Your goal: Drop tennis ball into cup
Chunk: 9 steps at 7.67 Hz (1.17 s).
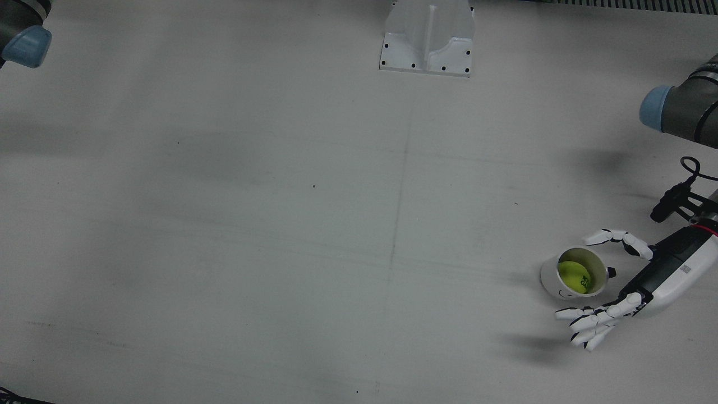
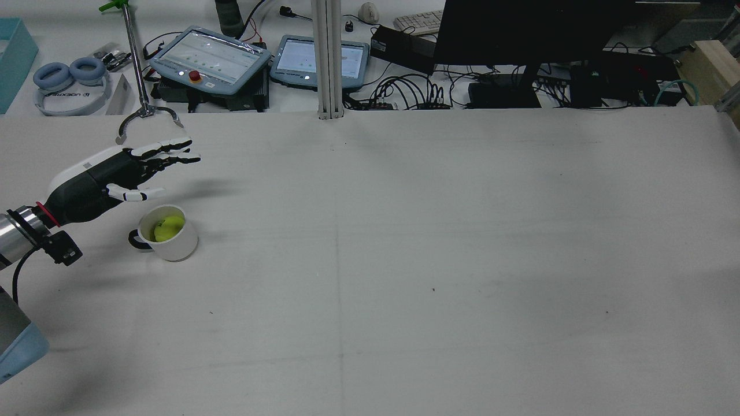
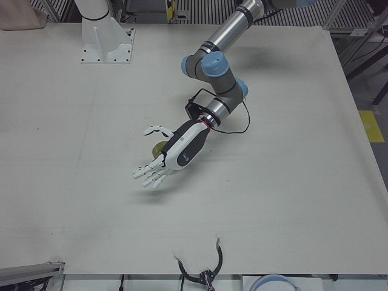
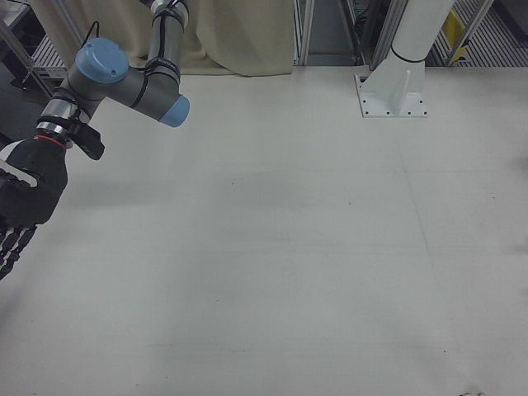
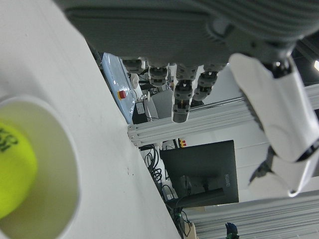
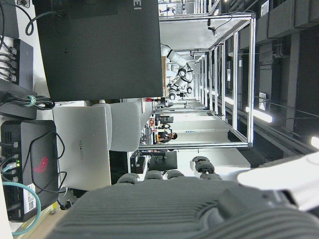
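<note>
Front view: near top-down, pedestal [image 1: 427,39] at top centre, cup [image 1: 573,275] lower right. Rear view: high behind, looking forward; same cup [image 2: 167,232] at left. Left-front: oblique, wider, cup mostly hidden behind left hand [image 3: 167,162]. Right-front: other table half, right hand [image 4: 18,213] at left edge. Hand cams: close, sideways; left one catches the cup [image 5: 47,174] lower left.

We see a robotics lab: a broad white worktable [image 2: 404,242] backs onto a bench crowded with two grey-blue teach pendant tablets [image 2: 211,59], a large black monitor [image 2: 520,29], tangled black cables [image 2: 404,92], a white keyboard [image 2: 417,22] and pale blue headphones [image 2: 69,75]. A grey robot arm with blue joint caps [image 3: 212,66] reaches over the table beside a white bolted pedestal [image 1: 427,39], and aluminium framing [image 6: 234,79] fills the hall beyond.
</note>
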### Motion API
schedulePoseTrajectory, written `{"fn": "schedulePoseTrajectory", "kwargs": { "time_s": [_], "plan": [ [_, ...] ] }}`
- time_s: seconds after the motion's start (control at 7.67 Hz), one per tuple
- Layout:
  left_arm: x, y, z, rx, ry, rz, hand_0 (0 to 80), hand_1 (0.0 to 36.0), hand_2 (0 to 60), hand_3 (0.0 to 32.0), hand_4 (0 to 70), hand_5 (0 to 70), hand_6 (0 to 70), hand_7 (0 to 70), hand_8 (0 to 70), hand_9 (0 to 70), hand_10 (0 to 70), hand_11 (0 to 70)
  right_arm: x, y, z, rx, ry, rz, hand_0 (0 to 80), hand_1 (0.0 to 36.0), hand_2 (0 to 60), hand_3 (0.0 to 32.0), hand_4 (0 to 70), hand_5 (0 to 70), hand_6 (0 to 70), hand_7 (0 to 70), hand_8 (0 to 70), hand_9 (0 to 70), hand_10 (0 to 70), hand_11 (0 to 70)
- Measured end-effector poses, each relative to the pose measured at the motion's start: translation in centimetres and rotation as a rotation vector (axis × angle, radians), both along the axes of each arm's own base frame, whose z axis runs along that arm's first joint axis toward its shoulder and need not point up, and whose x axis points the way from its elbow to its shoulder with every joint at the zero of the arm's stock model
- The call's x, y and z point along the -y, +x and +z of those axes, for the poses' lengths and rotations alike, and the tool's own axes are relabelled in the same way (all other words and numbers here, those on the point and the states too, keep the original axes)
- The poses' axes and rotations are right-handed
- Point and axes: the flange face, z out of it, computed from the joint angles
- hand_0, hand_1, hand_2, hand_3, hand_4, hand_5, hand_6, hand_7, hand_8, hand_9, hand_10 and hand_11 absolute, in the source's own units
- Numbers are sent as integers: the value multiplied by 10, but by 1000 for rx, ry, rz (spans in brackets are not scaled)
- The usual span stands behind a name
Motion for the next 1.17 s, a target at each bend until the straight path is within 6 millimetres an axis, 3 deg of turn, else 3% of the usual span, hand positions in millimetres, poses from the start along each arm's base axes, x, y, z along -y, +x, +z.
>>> {"fn": "schedulePoseTrajectory", "kwargs": {
  "time_s": [0.13, 0.26, 0.39, 0.52, 0.65, 0.78, 0.91, 1.04, 1.17],
  "plan": [
    [9, -24, -6, -19, -8, -30, 394, 115, 361, 0, 182, 77, 308, 143, 95, 71, 16, 29, 0, 0, 0, 0, 0, 0, 0, 0, 0, 0, 0, 0, 0, 0, 0, 0, 0, 0],
    [26, -72, -9, -47, -36, -89, 406, 100, 329, 0, 208, 100, 444, 160, 125, 78, 27, 44, 0, 0, 0, 0, 0, 0, 0, 0, 0, 0, 0, 0, 0, 0, 0, 0, 0, 0],
    [44, -140, -6, -78, -82, -172, 412, 89, 295, 0, 238, 107, 496, 192, 141, 93, 39, 61, 0, 0, 0, 0, 0, 0, 0, 0, 0, 0, 0, 0, 0, 0, 0, 0, 0, 0],
    [51, -189, 4, -90, -118, -223, 426, 95, 242, 0, 250, 81, 357, 243, 114, 104, 41, 64, 0, 0, 0, 0, 0, 0, 0, 0, 0, 0, 0, 0, 0, 0, 0, 0, 0, 0],
    [51, -229, 27, -92, -164, -261, 445, 95, 224, 0, 242, 95, 419, 232, 127, 102, 44, 70, 0, 0, 0, 0, 0, 0, 0, 0, 0, 0, 0, 0, 0, 0, 0, 0, 0, 0],
    [47, -258, 52, -92, -199, -293, 457, 104, 223, 0, 222, 103, 438, 217, 132, 101, 44, 71, 0, 0, 0, 0, 0, 0, 0, 0, 0, 0, 0, 0, 0, 0, 0, 0, 0, 0],
    [43, -273, 64, -94, -212, -313, 460, 112, 229, 0, 205, 106, 433, 193, 129, 93, 41, 67, 0, 0, 0, 0, -1, 0, 0, 0, 0, 0, 0, 0, 0, 0, 0, 0, 0, 0],
    [40, -281, 69, -97, -214, -322, 462, 120, 223, 0, 208, 98, 389, 196, 121, 94, 29, 50, 0, 0, 1, 0, -1, 0, 0, 0, 0, 0, 0, 0, 0, 0, 0, 0, 0, 0],
    [37, -285, 72, -100, -214, -326, 463, 118, 233, 0, 200, 110, 450, 174, 131, 86, 25, 46, 0, 0, 1, 0, -1, 0, 0, 0, 0, 0, 0, 0, 0, 0, 0, 0, 0, 0]
  ]
}}
